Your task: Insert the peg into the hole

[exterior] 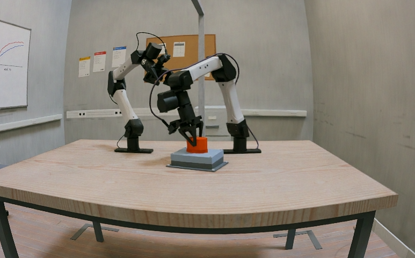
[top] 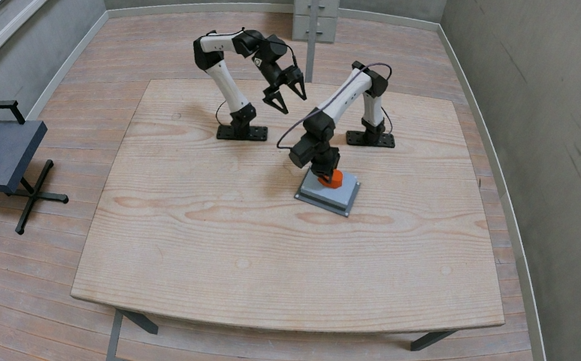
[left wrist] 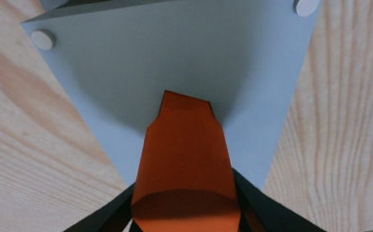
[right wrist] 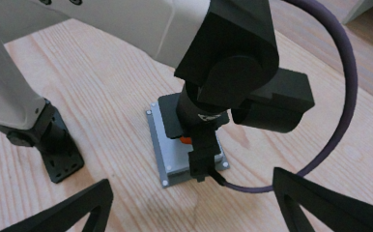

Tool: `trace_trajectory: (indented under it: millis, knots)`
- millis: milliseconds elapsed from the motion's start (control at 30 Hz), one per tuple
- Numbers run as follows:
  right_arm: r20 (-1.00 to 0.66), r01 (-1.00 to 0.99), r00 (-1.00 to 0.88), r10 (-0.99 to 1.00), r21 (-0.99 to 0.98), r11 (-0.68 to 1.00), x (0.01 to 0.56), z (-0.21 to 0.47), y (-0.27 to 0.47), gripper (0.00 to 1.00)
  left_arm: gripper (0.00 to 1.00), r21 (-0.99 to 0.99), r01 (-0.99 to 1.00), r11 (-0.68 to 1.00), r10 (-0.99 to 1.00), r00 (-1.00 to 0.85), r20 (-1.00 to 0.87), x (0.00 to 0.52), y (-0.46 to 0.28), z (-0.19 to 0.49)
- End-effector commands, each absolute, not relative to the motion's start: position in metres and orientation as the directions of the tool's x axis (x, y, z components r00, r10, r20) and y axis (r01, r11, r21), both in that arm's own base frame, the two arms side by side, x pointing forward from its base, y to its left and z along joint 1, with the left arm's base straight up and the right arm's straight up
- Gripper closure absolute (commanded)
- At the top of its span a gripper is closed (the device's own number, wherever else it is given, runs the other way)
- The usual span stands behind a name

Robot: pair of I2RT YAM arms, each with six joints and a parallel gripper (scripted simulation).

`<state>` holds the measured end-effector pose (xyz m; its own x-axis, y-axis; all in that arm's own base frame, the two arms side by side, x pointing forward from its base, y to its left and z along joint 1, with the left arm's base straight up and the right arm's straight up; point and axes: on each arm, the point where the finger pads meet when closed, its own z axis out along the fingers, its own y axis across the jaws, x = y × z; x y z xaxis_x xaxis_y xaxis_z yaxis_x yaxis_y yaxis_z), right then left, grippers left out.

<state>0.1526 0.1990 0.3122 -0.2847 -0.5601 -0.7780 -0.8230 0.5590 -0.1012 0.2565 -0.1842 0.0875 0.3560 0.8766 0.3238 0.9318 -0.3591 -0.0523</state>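
Pale wood grain spans the table (top: 240, 268) (exterior: 203, 188) between grey walls; the left pincer (top: 328, 178) (exterior: 196, 142) (left wrist: 189, 180) grips the orange peg (top: 334, 180) (exterior: 197, 145) (left wrist: 186, 159), the right pincer (top: 294, 103) (right wrist: 189, 182) gapes.

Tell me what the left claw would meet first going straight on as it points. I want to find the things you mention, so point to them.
The orange peg (top: 337, 178) (exterior: 199, 145) (left wrist: 185, 159) it grips would lead, likely meeting the plate (top: 349, 189) (exterior: 216, 155) (left wrist: 112, 63) or its hole; contact depth is unclear.

A dark blue office chair (top: 9, 150), whiteboard (exterior: 5, 63) and brown cork board (exterior: 173, 48) in a grey-walled room.
The chair has black armrests and stands on the reddish wooden floor (top: 38, 286) (exterior: 75, 245). Red and blue curves mark the whiteboard. Three white paper sheets with yellow, red and blue headers hang between the two boards, beside the cork board.
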Motion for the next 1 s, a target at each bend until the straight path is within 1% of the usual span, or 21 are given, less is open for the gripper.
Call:
trace_trajectory:
  millis: [0,300,367,400,633,767,967]
  knots:
    - [-0.785,-0.819,-0.284,-0.551,-0.100,0.565,0.152,0.318,0.197,0.00,0.61,-0.043,0.934,-0.355,0.881,0.350,0.319,0.256,-0.187,0.084]
    - [-0.785,-0.819,-0.284,-0.551,-0.100,0.565,0.152,0.318,0.197,0.00,0.61,-0.012,0.933,-0.359,0.886,0.345,0.309,0.260,-0.187,0.097]
    - [-0.785,-0.819,-0.284,-0.551,-0.100,0.565,0.152,0.318,0.197,0.00,0.38,-0.022,0.933,-0.358,0.884,0.347,0.313,0.260,-0.187,0.096]
    - [-0.785,-0.819,-0.284,-0.551,-0.100,0.565,0.152,0.318,0.197,0.00,0.30,-0.034,0.934,-0.357,0.883,0.349,0.313,0.259,-0.189,0.094]
    - [-0.785,-0.819,-0.284,-0.551,-0.100,0.565,0.152,0.318,0.197,0.00,0.30,-0.059,0.933,-0.355,0.881,0.355,0.314,0.255,-0.202,0.110]
    - [-0.785,-0.819,-0.284,-0.551,-0.100,0.565,0.152,0.318,0.197,0.00,0.30,-0.030,0.935,-0.354,0.886,0.345,0.309,0.255,-0.203,0.135]
    - [-0.785,-0.819,-0.284,-0.551,-0.100,0.565,0.152,0.318,0.197,0.00,0.30,-0.019,0.935,-0.355,0.884,0.342,0.317,0.255,-0.195,0.135]
